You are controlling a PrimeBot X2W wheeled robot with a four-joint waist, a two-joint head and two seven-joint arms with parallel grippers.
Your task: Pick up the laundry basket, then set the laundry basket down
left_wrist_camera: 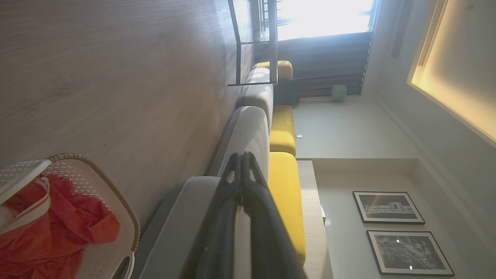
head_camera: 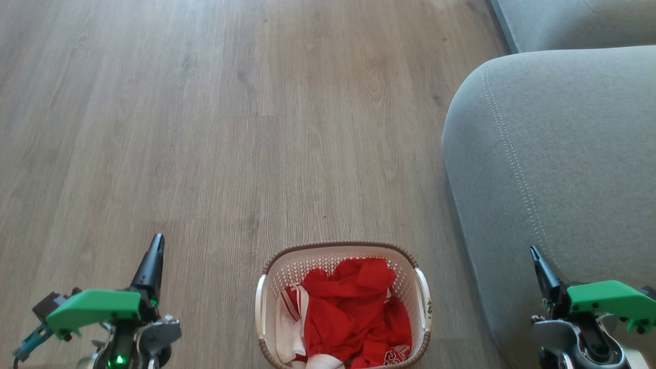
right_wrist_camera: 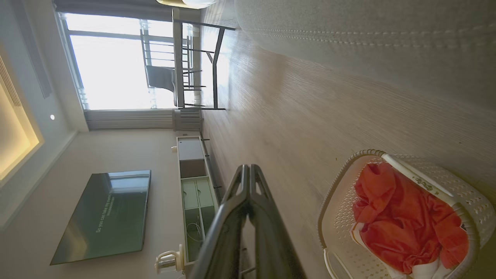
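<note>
Well, the laundry basket [head_camera: 294, 269] sits on the wood floor [head_camera: 205, 128] at 6 o'clock in the head view, with red and white clothes [head_camera: 353, 312] inside. The left gripper [head_camera: 158, 241] is at 8 o'clock, apart from the basket, its two fingers pressed together on nothing. The right gripper [head_camera: 535, 253] is at 4 o'clock, pinched closed and empty too, by the gray sofa [head_camera: 553, 169] at 3 o'clock.
</note>
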